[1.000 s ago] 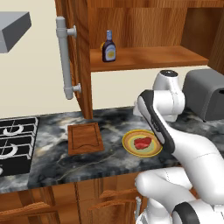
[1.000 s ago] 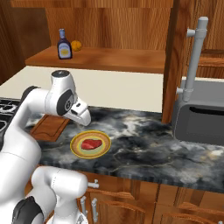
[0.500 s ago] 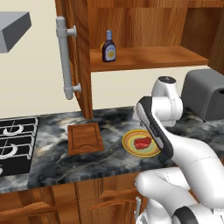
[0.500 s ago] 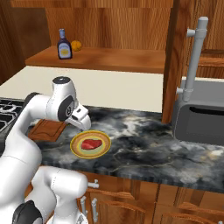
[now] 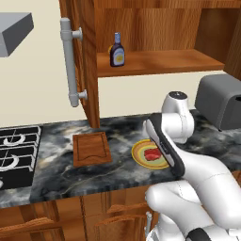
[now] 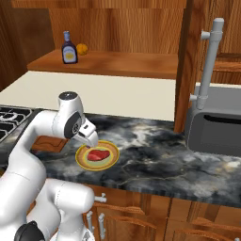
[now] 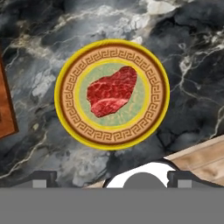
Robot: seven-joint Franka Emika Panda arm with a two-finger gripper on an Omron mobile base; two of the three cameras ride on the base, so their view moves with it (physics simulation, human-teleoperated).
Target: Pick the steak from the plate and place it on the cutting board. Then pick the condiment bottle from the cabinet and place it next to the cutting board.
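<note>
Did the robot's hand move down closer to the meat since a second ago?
Yes. In the right base view the gripper has sunk toward the plate holding the steak; earlier it hung higher above it.

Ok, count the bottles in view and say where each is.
1: the bottle stands on the cabinet shelf, beside a small orange thing. Others may hide in the cabinet's unseen parts.

I'm looking at a kitchen: a dark marble worktop (image 5: 117, 169), gas hob (image 5: 16, 150) at left, wooden cabinet (image 5: 155, 28) above, toaster (image 5: 221, 101) at right.
</note>
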